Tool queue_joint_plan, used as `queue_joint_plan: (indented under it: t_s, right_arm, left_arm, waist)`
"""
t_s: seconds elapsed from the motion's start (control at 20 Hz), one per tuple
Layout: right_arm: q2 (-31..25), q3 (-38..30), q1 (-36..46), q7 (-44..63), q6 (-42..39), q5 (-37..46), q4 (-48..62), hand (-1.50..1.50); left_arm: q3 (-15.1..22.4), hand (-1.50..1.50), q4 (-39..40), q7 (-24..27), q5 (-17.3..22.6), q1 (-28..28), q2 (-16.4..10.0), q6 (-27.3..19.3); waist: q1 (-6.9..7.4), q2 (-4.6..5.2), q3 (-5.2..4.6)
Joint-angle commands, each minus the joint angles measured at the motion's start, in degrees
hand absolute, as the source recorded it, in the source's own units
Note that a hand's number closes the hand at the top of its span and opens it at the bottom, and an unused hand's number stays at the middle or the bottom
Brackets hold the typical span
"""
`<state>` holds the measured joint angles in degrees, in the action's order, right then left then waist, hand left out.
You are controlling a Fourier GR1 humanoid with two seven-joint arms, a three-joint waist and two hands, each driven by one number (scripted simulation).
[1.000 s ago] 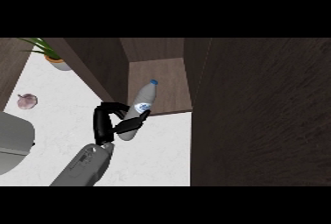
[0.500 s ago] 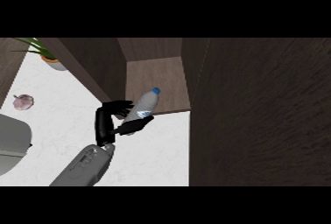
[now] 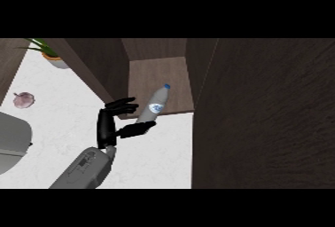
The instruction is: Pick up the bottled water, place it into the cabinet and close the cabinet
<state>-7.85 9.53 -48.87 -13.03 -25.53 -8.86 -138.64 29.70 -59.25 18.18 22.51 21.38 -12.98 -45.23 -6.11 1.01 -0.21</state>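
The bottled water (image 3: 151, 109), clear with a blue cap and a blue label, leans inside the open cabinet over its wooden shelf (image 3: 171, 75). Its cap points toward the back and its base is at the shelf's front edge. My left hand (image 3: 108, 125) is just left of the bottle's lower end, open with fingers spread. The fingertips (image 3: 131, 104) and thumb (image 3: 140, 128) sit beside the bottle without curling round it. My right hand does not show.
A wide dark cabinet door (image 3: 262, 115) fills the right side of the view. Another dark panel (image 3: 98, 66) stands left of the shelf. On the white counter (image 3: 157, 155) are a potted plant (image 3: 49, 54), a pinkish bulb (image 3: 24, 99) and a grey appliance (image 3: 9, 137).
The hand's fingers have opened off the bottle. The bottle has shifted slightly right and now leans on the shelf apart from the hand's grasp.
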Motion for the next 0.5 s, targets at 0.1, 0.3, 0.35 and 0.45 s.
queue_joint_plan:
  t_s: [0.1,0.3,0.35,0.45]
  right_arm:
    - [0.55,0.21,-1.1,0.7,0.47,-2.0,-1.4,-1.5]
    - [0.59,0.22,-0.85,1.41,1.0,-1.21,-1.34,-1.5]
    - [0.64,0.7,-1.47,2.84,1.57,-1.73,-3.48,-1.5]
    - [0.91,-0.51,-2.04,2.36,2.06,-2.49,-4.11,-1.5]
  left_arm:
    - [-3.59,-1.5,-3.6,0.38,2.41,15.64,3.21,5.62]
    - [-3.11,-1.5,-3.76,1.88,3.52,14.94,4.17,7.8]
    - [-2.88,-1.5,-4.25,1.72,3.43,15.28,4.31,7.43]
    - [-2.85,-1.5,-3.0,3.3,3.96,15.65,6.59,8.81]
  waist:
    - [-0.66,-0.53,0.05]
    - [1.08,-0.53,0.05]
    - [1.44,-0.58,0.02]
    - [2.3,-0.63,0.07]
